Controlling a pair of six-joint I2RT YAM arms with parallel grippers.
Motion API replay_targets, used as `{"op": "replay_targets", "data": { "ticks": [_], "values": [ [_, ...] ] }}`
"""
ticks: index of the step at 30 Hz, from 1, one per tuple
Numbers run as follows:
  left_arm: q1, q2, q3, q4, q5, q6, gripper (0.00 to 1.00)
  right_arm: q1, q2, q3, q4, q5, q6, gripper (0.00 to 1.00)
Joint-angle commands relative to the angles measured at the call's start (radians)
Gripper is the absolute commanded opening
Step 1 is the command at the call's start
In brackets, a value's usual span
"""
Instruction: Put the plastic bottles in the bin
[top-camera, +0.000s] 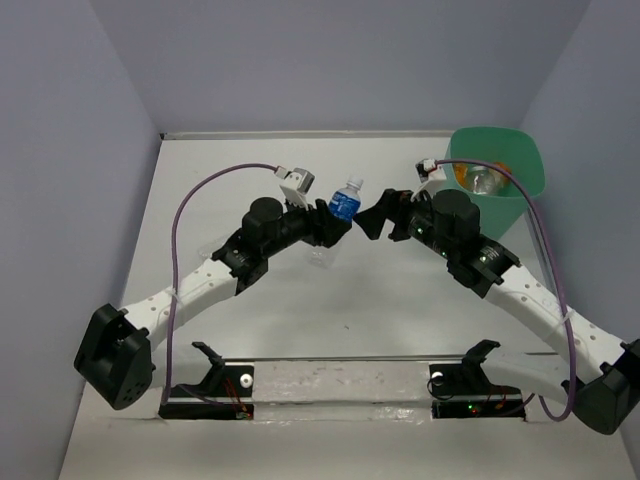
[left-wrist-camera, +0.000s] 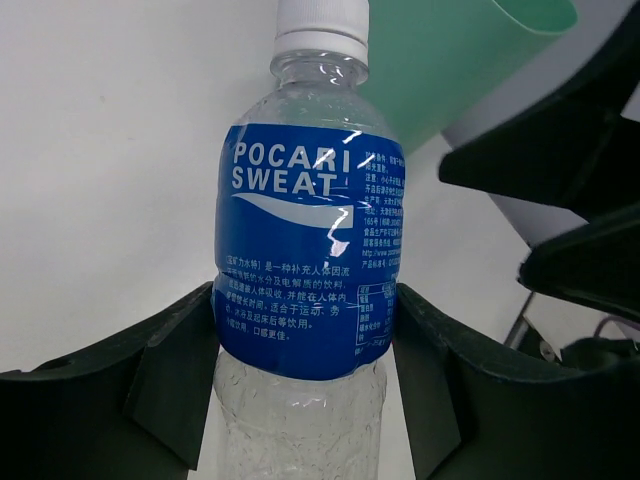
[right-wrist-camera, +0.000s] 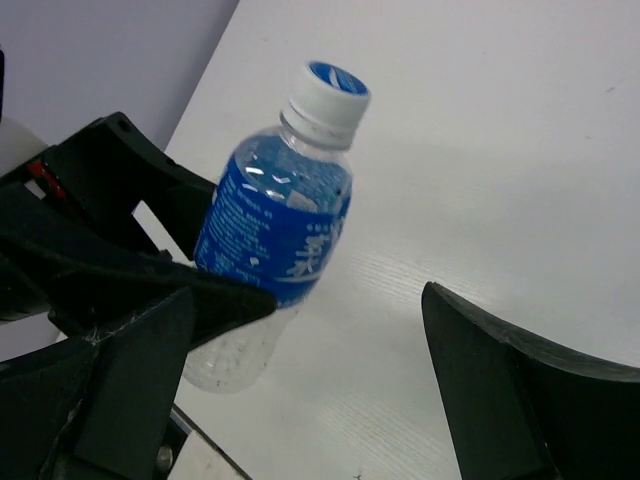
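Note:
My left gripper (top-camera: 335, 222) is shut on the clear bottle with the blue label (top-camera: 346, 198) and holds it above the middle of the table, cap up. In the left wrist view both fingers (left-wrist-camera: 175, 380) press the bottle (left-wrist-camera: 305, 260) at the label's lower edge. My right gripper (top-camera: 372, 215) is open and empty, facing the bottle from the right, close to it and apart from it; in its own view the bottle (right-wrist-camera: 275, 220) lies in the left part of its gap (right-wrist-camera: 310, 340). The mint-green bin (top-camera: 530, 170) stands at the far right, with an orange bottle (top-camera: 462, 175) and a clear bottle (top-camera: 487, 182) inside.
The bin's green wall (left-wrist-camera: 440, 60) shows behind the held bottle in the left wrist view, with the right gripper's black fingers (left-wrist-camera: 570, 200) at the right. Purple cables arc over both arms. Two separate black arm mounts stand at the near edge.

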Motion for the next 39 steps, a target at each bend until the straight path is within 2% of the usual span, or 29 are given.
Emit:
{"op": "replay_targets", "data": {
  "ticks": [1, 11, 15, 18, 19, 24, 25, 29, 30, 32, 33, 35, 39],
  "values": [
    [-0.039, -0.059, -0.023, 0.084, 0.095, -0.018, 0.57, 0.011, 0.015, 0.054, 0.143, -0.116, 0.025, 1.0],
    [-0.068, -0.111, -0.02, 0.099, 0.133, -0.014, 0.57, 0.011, 0.049, 0.024, 0.146, -0.058, 0.071, 1.0],
    [-0.08, -0.107, -0.011, 0.102, 0.14, -0.009, 0.57, 0.011, 0.069, 0.041, 0.179, -0.103, 0.082, 1.0],
    [-0.086, -0.096, -0.003, 0.1, 0.155, -0.009, 0.58, 0.011, 0.07, 0.042, 0.218, -0.129, 0.096, 0.94],
    [-0.091, -0.099, -0.004, 0.102, 0.149, -0.012, 0.59, 0.011, 0.072, 0.042, 0.221, -0.135, 0.105, 0.89],
    [-0.098, -0.118, -0.006, 0.111, 0.149, -0.017, 0.61, 0.011, 0.072, 0.036, 0.236, -0.155, 0.129, 0.86],
    [-0.1, -0.121, -0.004, 0.111, 0.149, -0.018, 0.61, 0.011, 0.072, 0.033, 0.238, -0.158, 0.134, 0.84],
    [-0.102, -0.134, -0.004, 0.111, 0.136, -0.025, 0.68, 0.011, 0.06, 0.03, 0.25, -0.155, 0.159, 0.58],
    [-0.1, -0.138, -0.009, 0.11, 0.126, -0.031, 0.78, 0.011, 0.049, 0.031, 0.25, -0.152, 0.165, 0.48],
    [-0.102, -0.153, -0.012, 0.111, 0.118, -0.032, 0.86, 0.011, 0.037, 0.033, 0.249, -0.137, 0.166, 0.38],
    [-0.102, -0.159, -0.014, 0.11, 0.112, -0.035, 0.92, 0.011, 0.022, 0.036, 0.246, -0.131, 0.165, 0.35],
    [-0.102, -0.183, -0.014, 0.094, 0.094, -0.034, 0.99, -0.001, 0.005, 0.05, 0.232, -0.115, 0.157, 0.33],
    [-0.102, -0.228, -0.001, 0.025, 0.057, -0.009, 0.99, -0.064, -0.009, 0.077, 0.194, -0.104, 0.14, 0.28]
  ]
}}
